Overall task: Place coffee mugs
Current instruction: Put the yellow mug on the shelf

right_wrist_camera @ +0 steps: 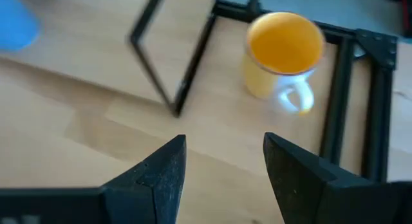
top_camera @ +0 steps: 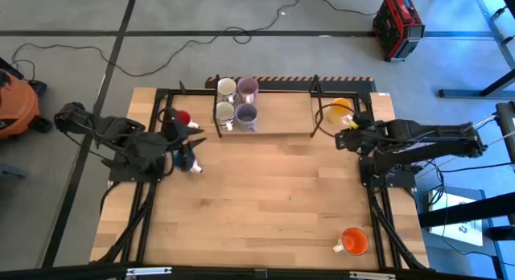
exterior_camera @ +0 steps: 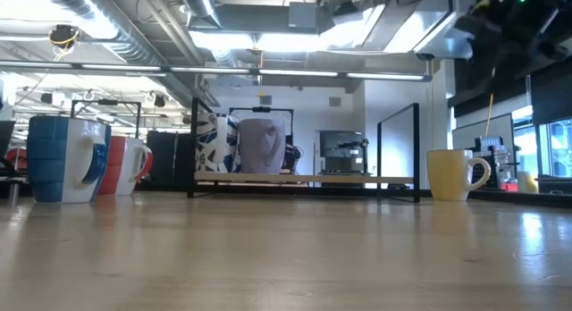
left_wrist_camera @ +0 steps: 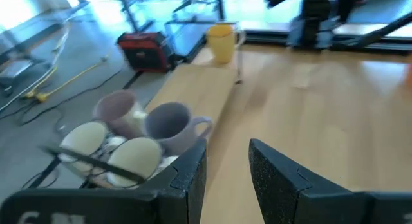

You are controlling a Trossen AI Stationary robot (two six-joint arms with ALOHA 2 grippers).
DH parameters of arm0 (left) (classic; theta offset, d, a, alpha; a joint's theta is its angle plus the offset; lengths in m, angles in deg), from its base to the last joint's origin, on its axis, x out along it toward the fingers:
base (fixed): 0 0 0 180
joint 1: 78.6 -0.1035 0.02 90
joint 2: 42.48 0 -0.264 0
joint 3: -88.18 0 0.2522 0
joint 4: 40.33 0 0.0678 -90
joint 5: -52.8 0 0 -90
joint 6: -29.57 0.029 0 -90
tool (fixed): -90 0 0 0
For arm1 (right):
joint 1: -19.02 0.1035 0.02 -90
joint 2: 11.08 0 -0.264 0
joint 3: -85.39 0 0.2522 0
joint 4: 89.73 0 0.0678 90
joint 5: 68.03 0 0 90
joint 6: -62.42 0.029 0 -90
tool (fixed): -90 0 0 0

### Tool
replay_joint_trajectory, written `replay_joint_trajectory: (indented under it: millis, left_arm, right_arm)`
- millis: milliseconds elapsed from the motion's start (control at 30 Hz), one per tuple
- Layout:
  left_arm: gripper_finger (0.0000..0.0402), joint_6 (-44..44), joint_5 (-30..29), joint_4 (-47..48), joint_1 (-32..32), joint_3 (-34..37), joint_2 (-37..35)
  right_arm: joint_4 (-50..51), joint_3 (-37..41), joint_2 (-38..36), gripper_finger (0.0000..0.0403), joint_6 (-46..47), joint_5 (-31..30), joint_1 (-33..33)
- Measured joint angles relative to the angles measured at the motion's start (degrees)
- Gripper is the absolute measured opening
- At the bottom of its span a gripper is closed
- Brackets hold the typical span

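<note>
Four mugs (top_camera: 236, 102) grouped far-centre on the rack. Right gripper (right_wrist_camera: 222, 169), spread and empty, faces the yellow mug (right_wrist_camera: 283, 53); left gripper (left_wrist_camera: 226, 169) likewise spread.

No text or label is legible anywhere.

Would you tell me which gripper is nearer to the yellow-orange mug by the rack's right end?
The right. The right gripper sits open just in front of the yellow-orange mug, facing it. The left gripper is open across the table, near the blue mug.
</note>
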Motion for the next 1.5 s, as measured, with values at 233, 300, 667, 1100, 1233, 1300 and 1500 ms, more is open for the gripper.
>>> replay_joint_trajectory:
  millis: [233,300,667,1100,1233,1300,1500]
  left_arm:
    - [0.011,1.2,3.2,-0.3,-7.2,0.0,2.4]
    - [0.011,2.8,6.9,-0.9,-9.0,0.0,2.6]
    - [0.011,8.7,19.8,-3.2,-17.7,0.0,2.5]
    - [0.011,10.4,22.6,-3.5,-22.1,0.0,2.5]
    - [0.011,10.4,22.6,-3.5,-22.6,0.0,2.5]
    - [0.011,10.4,22.6,-3.6,-23.0,0.0,2.5]
    - [0.011,10.4,22.6,-3.6,-23.9,0.0,2.5]
  right_arm:
    - [-0.2,2.0,-1.8,0.0195,-13.7,5.2,-11.5]
    - [-0.3,2.0,-1.5,0.0195,-17.4,5.9,-15.2]
    - [-4.6,2.0,4.1,0.0195,-38.8,13.1,-33.7]
    - [-17.4,6.7,11.1,0.0195,-58.8,21.2,-47.2]
    - [-23.0,9.2,11.2,0.0195,-60.2,21.4,-49.4]
    - [-25.2,9.3,11.1,0.0195,-60.4,21.4,-50.6]
    - [-24.3,9.3,12.2,0.0195,-61.7,23.4,-52.3]
